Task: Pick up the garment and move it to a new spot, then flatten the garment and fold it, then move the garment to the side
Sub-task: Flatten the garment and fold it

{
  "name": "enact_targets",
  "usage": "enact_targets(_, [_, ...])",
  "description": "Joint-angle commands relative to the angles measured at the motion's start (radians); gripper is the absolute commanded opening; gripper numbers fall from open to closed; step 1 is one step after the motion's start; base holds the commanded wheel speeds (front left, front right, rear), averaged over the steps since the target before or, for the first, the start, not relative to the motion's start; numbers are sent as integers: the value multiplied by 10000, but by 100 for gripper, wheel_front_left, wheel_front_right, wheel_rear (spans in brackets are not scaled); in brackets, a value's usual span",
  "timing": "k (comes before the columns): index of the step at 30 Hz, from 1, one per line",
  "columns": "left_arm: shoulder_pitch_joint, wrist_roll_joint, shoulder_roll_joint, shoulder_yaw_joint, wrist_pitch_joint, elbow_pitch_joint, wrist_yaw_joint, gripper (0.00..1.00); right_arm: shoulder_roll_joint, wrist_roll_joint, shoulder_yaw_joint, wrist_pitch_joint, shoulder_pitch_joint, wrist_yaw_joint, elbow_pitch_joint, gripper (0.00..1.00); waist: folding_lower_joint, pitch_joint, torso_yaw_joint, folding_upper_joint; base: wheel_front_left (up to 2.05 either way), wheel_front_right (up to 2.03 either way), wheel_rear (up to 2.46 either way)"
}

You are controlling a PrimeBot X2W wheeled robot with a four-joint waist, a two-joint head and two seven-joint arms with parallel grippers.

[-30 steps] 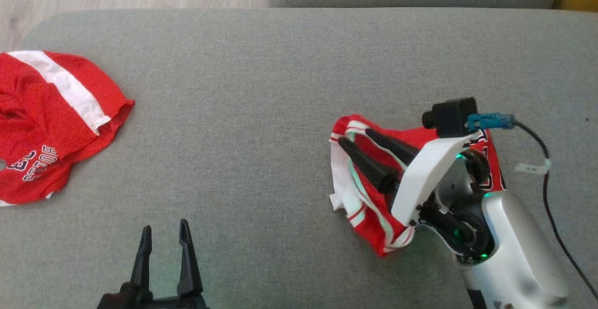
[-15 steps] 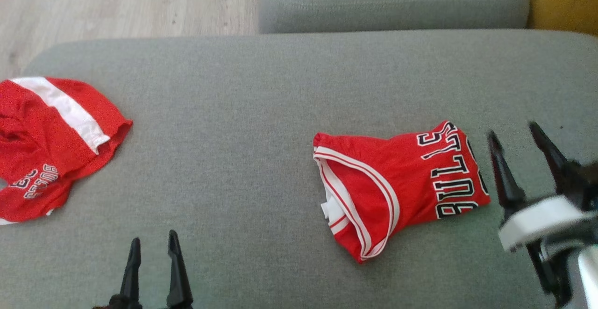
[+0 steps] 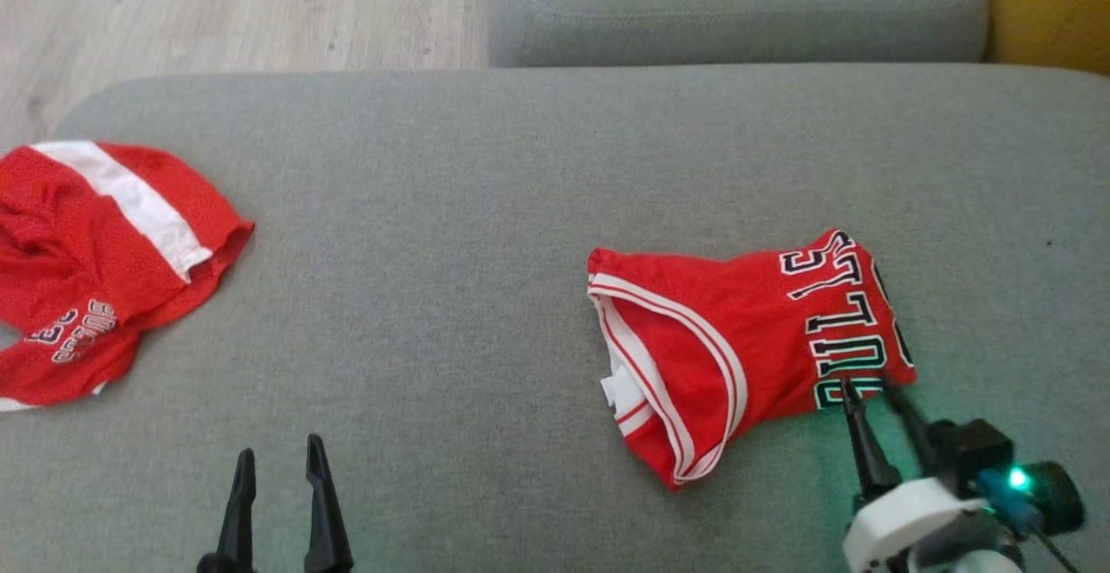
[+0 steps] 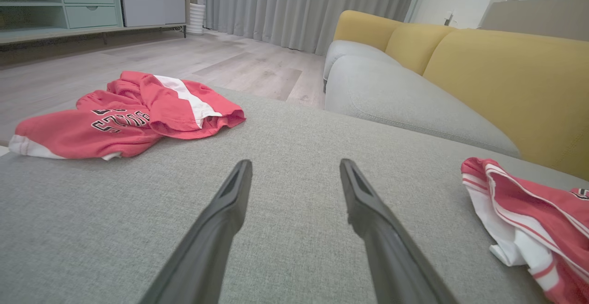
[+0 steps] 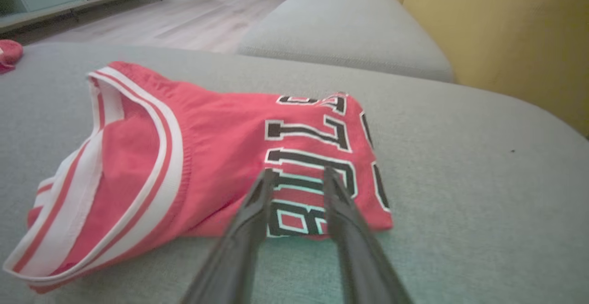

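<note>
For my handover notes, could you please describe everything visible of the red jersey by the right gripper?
The jersey is red mesh-like fabric with white-striped trim and black, white-edged BULLS lettering. It lies folded, slightly rumpled, flat on the grey cushion. The fingers of the right gripper, parted, reach over its lettered corner; contact is unclear.

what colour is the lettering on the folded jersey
Black with a white outline on the red jersey; clearest in right wrist view.

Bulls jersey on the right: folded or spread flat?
Folded. The Bulls jersey lies doubled into a compact bundle, striped trim at one end, lettering at the other.
</note>
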Motion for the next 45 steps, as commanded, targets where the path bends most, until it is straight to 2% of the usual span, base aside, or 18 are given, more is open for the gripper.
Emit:
enact_targets(1, [-499, 81, -39, 216, -95, -308, -53, 100, 54, -202, 281, -189, -722, 67, 154, 0, 1, 221, 108, 0, 0, 0, 0])
enact_targets(8, [-851, 186, -39, 152, -95, -242, -121, 100, 287, -629, 1351, 111, -1966, 67, 2181, 0, 1, 674, 361, 0, 0, 0, 0])
enact_targets(17, [-1007, 243, -39, 198, -95, -176, -128, 100, 316, 374, 3327, 536, -3033, 67, 3238, 0, 1, 726, 578, 0, 0, 0, 0])
enact_targets(22, [-991, 231, -39, 179, -95, -146, -147, 100, 317, 576, 4056, 975, -3296, 67, 3210, 0, 1, 681, 596, 0, 0, 0, 0])
enact_targets(29, [-998, 154, -39, 85, -95, -174, -140, 100, 318, 606, 4611, 1779, -3103, 67, 2268, 0, 1, 647, 488, 0, 0, 0, 0])
enact_targets(36, [-897, 112, -39, 196, -95, -282, -107, 100, 319, 619, 4260, 2070, -2614, 67, 863, 0, 1, 565, 196, 0, 0, 0, 0])
enact_targets(40, [-766, 48, -39, 297, -95, -326, -107, 100, 287, 448, 3510, 1976, -2225, 67, 158, 0, 1, 399, -28, 0, 0, 0, 0])
enact_targets(45, [-625, -12, -39, 519, -95, -362, -144, 100, -282, 555, 2076, 1216, -1682, 67, -611, 0, 1, 76, -309, 0, 0, 0, 0])
